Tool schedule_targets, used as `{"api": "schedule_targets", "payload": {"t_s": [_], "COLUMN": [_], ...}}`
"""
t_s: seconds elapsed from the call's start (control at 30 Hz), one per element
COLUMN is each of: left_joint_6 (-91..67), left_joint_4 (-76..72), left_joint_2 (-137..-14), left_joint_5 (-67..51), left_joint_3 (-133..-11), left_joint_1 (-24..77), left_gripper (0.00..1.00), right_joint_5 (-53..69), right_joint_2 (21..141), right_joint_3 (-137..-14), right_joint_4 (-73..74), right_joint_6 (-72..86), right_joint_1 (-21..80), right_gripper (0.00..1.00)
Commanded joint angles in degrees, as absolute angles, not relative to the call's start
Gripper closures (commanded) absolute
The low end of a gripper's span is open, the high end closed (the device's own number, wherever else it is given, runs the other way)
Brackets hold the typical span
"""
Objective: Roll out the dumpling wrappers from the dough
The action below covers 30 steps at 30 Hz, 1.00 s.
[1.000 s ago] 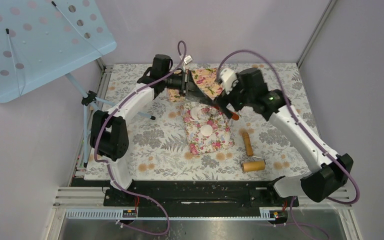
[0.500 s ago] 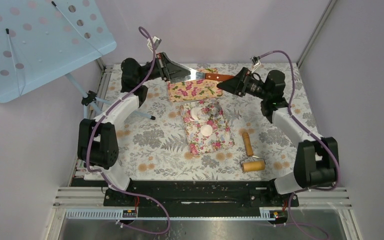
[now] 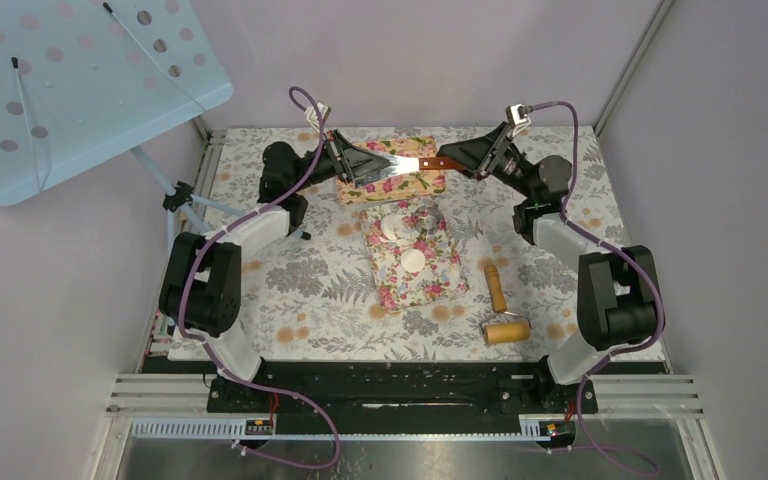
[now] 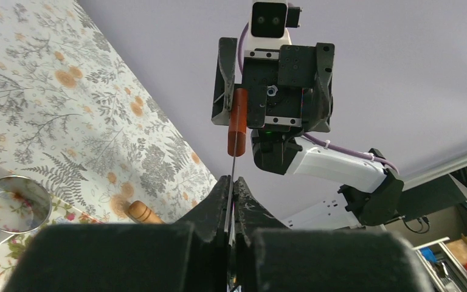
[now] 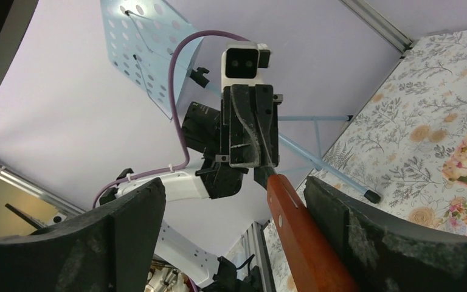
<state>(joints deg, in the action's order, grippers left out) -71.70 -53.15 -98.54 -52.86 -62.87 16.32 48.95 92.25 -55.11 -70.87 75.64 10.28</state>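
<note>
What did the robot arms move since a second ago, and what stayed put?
Both arms pulled away from the floral cloth and swung to the far side, carrying the spatula with them. The left gripper pinches its blade, and the right gripper sits open around the handle. The dumpling wrappers, metal ring and wooden roller stayed where they were.

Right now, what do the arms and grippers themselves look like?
The left arm and right arm: white links, black joint housings, a purple cable looped along each. The left gripper and right gripper: black two-finger units, each with a white camera module.
</note>
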Motion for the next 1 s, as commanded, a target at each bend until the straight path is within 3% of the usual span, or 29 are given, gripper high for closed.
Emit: {"api": "schedule_targets", "payload": {"t_s": [0.0,0.4,0.63,0.87,0.97], "left_joint_6": [-65.48,-61.31,-59.58,-57.44,-56.75], "left_joint_4": [-48.79,-46.45,-44.1,-41.17,-39.8], "left_joint_2": [-96.4,-93.83,-94.19,-93.71,-93.3], "left_joint_5": [-48.41,-46.08,-46.13,-45.25,-44.68], "left_joint_3": [-62.19,-59.12,-58.95,-58.26,-57.86], "left_joint_1": [17.33,17.49,18.97,20.7,20.69], "left_gripper": [1.0,1.0,1.0,1.0,1.0], "right_joint_5": [49.21,47.61,46.36,44.59,44.56], "right_joint_2": [92.77,90.31,90.09,89.92,89.88], "right_joint_3": [-56.07,-54.55,-54.47,-53.62,-53.62], "right_joint_4": [-76.28,-65.56,-66.14,-66.81,-67.53], "right_joint_6": [76.43,69.02,70.04,69.69,70.14], "right_joint_1": [12.76,15.66,15.73,15.73,15.74], "right_gripper": [0.12,0.18,0.29,0.31,0.36]}}
